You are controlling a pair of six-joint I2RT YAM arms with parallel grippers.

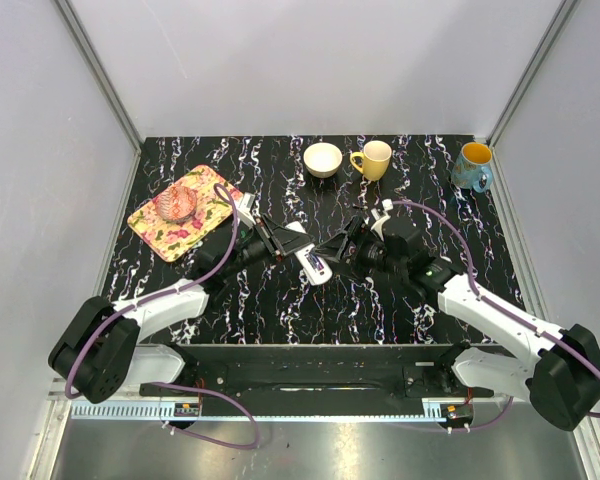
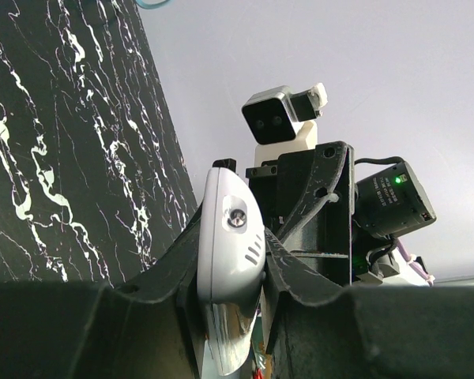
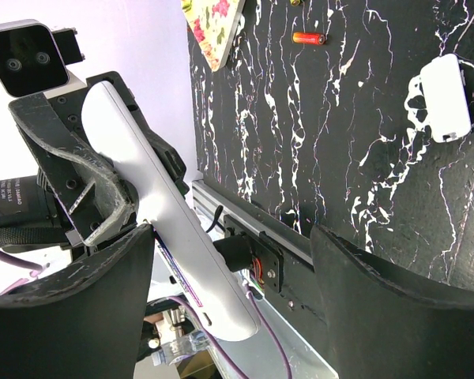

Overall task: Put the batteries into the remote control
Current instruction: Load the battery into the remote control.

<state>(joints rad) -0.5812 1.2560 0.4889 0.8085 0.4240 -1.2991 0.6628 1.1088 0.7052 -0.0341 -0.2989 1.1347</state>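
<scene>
- The left gripper is clamped on the remote control, with a finger pressing each broad face.
- The remote control is held clear of the table, near its centre, between the two arms.
- The right gripper has its jaws wide apart, grips nothing, and sits just right of the remote control.
- A red battery and a small white plastic piece lie apart on the table.
</scene>
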